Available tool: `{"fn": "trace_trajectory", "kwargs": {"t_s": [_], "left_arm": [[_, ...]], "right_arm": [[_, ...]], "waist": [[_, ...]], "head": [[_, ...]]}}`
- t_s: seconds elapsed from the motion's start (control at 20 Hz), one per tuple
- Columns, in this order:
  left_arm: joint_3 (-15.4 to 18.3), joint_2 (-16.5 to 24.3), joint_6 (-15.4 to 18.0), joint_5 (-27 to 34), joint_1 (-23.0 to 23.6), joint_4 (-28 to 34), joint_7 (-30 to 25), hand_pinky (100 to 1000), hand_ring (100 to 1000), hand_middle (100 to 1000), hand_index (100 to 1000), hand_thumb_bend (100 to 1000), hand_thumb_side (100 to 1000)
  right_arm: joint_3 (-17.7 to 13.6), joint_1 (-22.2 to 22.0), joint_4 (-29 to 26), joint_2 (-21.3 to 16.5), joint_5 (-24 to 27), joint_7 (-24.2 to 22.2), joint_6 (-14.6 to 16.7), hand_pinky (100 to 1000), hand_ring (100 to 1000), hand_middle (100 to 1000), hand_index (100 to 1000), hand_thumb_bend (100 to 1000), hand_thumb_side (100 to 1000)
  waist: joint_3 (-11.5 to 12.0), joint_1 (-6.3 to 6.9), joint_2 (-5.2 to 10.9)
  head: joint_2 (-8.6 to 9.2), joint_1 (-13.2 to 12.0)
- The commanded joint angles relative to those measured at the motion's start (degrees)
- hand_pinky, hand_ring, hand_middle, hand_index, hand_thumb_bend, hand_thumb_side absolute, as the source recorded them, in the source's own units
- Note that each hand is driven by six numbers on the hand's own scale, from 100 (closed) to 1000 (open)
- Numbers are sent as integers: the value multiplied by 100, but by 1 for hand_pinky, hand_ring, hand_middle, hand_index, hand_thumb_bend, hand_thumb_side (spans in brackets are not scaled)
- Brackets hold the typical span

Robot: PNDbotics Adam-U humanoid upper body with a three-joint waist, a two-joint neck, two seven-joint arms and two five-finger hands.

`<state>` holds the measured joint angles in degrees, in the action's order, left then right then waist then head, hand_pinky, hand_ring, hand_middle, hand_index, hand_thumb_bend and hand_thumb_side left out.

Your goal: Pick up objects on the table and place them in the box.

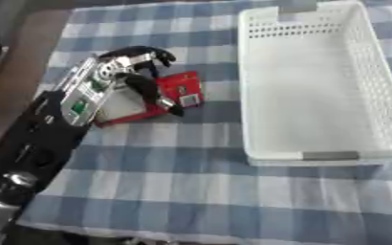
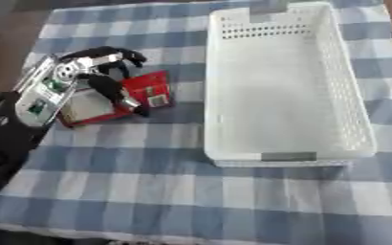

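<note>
Clearly we have our left hand (image 1: 131, 72) over the red-and-white packet (image 1: 182, 90), which lies flat on the checked tablecloth (image 1: 199, 191) just left of the white box (image 1: 316, 86). Our fingers curl around its near part, though whether they truly pinch it we cannot tell. We judge the packet light, thin and fairly stiff, likely slick; an edge pinch looks best. Our hand hides its middle, its print is unreadable, and our right hand just shows at the right edge. The box looks empty.
</note>
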<state>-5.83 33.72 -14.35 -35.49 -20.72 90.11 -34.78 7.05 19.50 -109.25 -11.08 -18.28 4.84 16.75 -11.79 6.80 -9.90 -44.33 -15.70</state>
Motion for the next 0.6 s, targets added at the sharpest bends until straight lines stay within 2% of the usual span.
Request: {"fn": "trace_trajectory", "kwargs": {"t_s": [0.05, 0.4, 0.6], "left_arm": [[-26, 182, 70, 17, -11, 29, -188, 555, 737, 856, 964, 938, 461], [-42, 270, 170, -83, 6, 60, -523, 568, 743, 856, 956, 928, 466], [-63, 357, 289, -195, 31, 86, -732, 642, 781, 856, 980, 940, 434]], "right_arm": [[-13, 97, -114, 6, 17, -23, -4, 618, 738, 673, 892, 100, 1000], [-33, 111, -127, 12, 10, -21, -7, 617, 737, 666, 888, 100, 1000], [-37, 116, -131, 8, 7, -25, -8, 616, 736, 662, 887, 100, 1000]], "waist": [[-2, -21, 77], [-10, -37, 88], [-18, -34, 83]], "head": [[21, -69], [21, -97], [21, -111]]}}
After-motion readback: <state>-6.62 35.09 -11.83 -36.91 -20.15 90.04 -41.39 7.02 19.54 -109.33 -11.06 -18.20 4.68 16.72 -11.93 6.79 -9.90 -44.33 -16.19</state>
